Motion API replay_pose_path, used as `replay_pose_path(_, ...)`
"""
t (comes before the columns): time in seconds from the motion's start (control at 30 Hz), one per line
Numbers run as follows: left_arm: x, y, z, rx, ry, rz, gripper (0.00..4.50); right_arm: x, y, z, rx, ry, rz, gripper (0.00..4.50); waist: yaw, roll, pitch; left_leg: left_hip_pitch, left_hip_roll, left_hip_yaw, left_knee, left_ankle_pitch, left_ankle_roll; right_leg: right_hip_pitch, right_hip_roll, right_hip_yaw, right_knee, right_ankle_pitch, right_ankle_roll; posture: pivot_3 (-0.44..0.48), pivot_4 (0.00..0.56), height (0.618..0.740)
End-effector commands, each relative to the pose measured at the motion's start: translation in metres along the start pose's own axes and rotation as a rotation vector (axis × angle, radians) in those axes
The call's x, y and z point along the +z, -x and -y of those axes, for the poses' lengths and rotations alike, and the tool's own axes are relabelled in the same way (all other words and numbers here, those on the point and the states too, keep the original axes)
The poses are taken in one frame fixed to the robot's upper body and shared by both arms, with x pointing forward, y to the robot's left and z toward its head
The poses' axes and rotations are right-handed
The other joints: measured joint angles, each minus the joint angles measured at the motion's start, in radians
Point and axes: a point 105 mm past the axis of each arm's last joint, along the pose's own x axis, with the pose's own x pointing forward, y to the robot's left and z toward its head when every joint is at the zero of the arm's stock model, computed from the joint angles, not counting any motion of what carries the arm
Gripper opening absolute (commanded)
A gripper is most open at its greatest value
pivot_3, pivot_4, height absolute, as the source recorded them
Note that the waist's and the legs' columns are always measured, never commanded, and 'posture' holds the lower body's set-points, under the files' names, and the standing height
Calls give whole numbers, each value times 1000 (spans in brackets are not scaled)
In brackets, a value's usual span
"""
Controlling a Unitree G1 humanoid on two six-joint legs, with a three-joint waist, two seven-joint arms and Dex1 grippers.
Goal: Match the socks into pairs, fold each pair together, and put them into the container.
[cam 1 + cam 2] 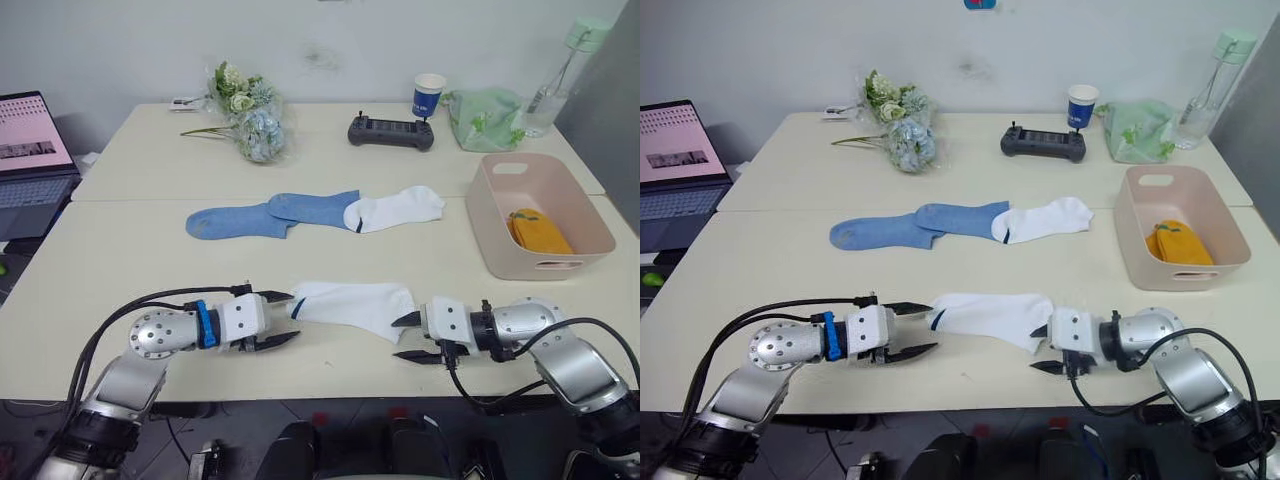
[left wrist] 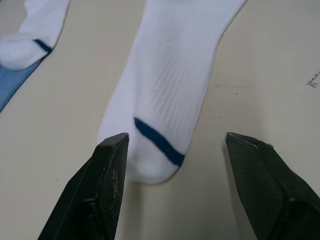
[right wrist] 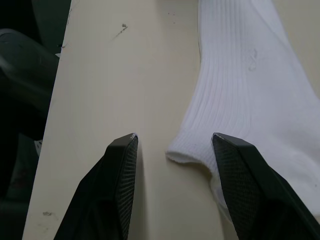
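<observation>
A white sock (image 1: 352, 304) lay flat on the near desk (image 1: 140, 260). The left tool (image 1: 272, 320) and right tool (image 1: 412, 338) flanked its ends, fingers apart, gripping nothing.

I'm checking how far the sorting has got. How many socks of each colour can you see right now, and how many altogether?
Blue socks: 2, overlapping
White socks: 2, one by the blue ones, one between the open jaws of both grippers
Yellow socks: folded bundle in the pink tub; count unclear
Total: 4 single socks plus the bundle
</observation>
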Motion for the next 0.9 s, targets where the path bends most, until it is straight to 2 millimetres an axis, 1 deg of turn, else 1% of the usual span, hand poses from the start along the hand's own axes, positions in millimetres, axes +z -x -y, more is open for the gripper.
replay_pose_path(0.03, -2, -5, -1, -17, -30, 5, 3012, -1, -4, -3, 25, 96, -21, 2534, 1, 0, 0, 0, 0, 0, 0, 0, 0, 0, 0, 0, 0, 0, 0, 0, 150, 740)
replay_pose_path(0.1, -10, -9, -1, -34, -42, -25, 2565, -5, -6, 0, 20, 116, -39, 2534, 1, 0, 0, 0, 0, 0, 0, 0, 0, 0, 0, 0, 0, 0, 0, 0, 150, 740)
replay_pose_path(0.2, -17, -14, 0, -50, -41, -51, 1680, -9, -8, 3, 23, 134, -55, 1955, 1, 0, 0, 2, 0, -1, 0, 0, 0, 3, 0, -1, 0, 0, 0, 0, 150, 740)
replay_pose_path(0.37, -21, -23, -2, -35, -17, -49, 121, -11, -8, 9, 20, 143, -60, 217, 1, 0, 0, 7, -1, -1, 0, 0, 0, 8, 0, -1, 0, 0, 0, 0, 150, 740)
replay_pose_path(0.4, -21, -24, -2, -34, -18, -49, 16, -11, -8, 10, 18, 140, -57, 51, 1, 0, 0, 7, -1, -1, 0, 0, 0, 8, 0, -1, 0, 0, 0, 0, 150, 740)
replay_pose_path(0.53, -18, -24, -2, -35, 10, -36, 16, -7, -6, 12, 19, 88, -13, 51, 1, 0, 0, 7, -1, -1, 0, 0, 0, 8, 0, 0, 0, 0, 1, 0, 150, 740)
replay_pose_path(0.63, -12, -20, -1, -33, 39, -6, 16, 1, -2, 14, 16, 50, 33, 51, 1, 0, 0, 7, -1, -1, 0, 0, 0, 8, 0, 0, 0, 0, 1, 0, 150, 740)
replay_pose_path(0.7, -3, -14, -2, -26, 44, 13, 16, 11, 2, 18, 11, 16, 77, 51, 1, 0, 0, 7, -1, -1, 0, 0, 0, 8, 0, 0, 0, 0, 1, 0, 150, 740)
replay_pose_path(0.8, 14, -5, -2, -31, 41, 47, 16, 27, 11, 17, 42, -51, 142, 51, -2, 0, 0, 6, 0, -1, 0, 0, 0, 6, 1, 0, 0, 0, 0, 0, 150, 740)
replay_pose_path(0.9, 30, 4, 8, -89, 72, 56, 16, 44, 20, 7, 138, -165, 200, 51, 0, 0, 0, 6, 0, -2, -1, 0, 0, 6, 1, 0, 0, 0, 0, 0, 150, 740)
